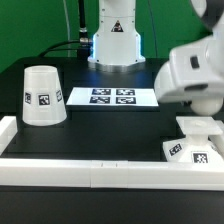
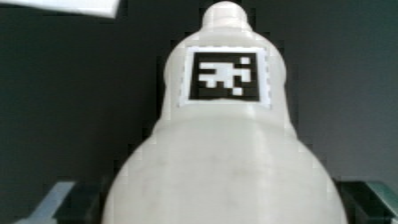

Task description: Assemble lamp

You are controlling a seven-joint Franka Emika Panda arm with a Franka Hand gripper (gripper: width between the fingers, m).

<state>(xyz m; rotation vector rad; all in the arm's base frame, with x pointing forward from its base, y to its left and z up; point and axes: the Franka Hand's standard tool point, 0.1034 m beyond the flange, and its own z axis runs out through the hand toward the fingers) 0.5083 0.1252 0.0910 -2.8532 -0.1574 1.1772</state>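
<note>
The white rounded bulb (image 2: pixel 210 130) fills the wrist view, with a black square tag on its narrow end. It sits between my gripper's (image 2: pixel 210 208) two dark fingers (image 2: pixel 50 202), which press against its wide part on both sides. In the exterior view the arm's white wrist (image 1: pixel 195 75) hangs at the right, above the blocky tagged base (image 1: pixel 192 148); the bulb shows just below it there. The cup-like shade (image 1: pixel 42 96) stands wide end down at the exterior view's left, apart from the arm.
The marker board (image 1: pixel 112 97) lies flat at mid-table in front of the robot's pedestal (image 1: pixel 115 40). A long white border rail (image 1: pixel 100 170) runs along the front edge and up the left side. A white corner (image 2: pixel 63 8) shows beyond the bulb in the wrist view.
</note>
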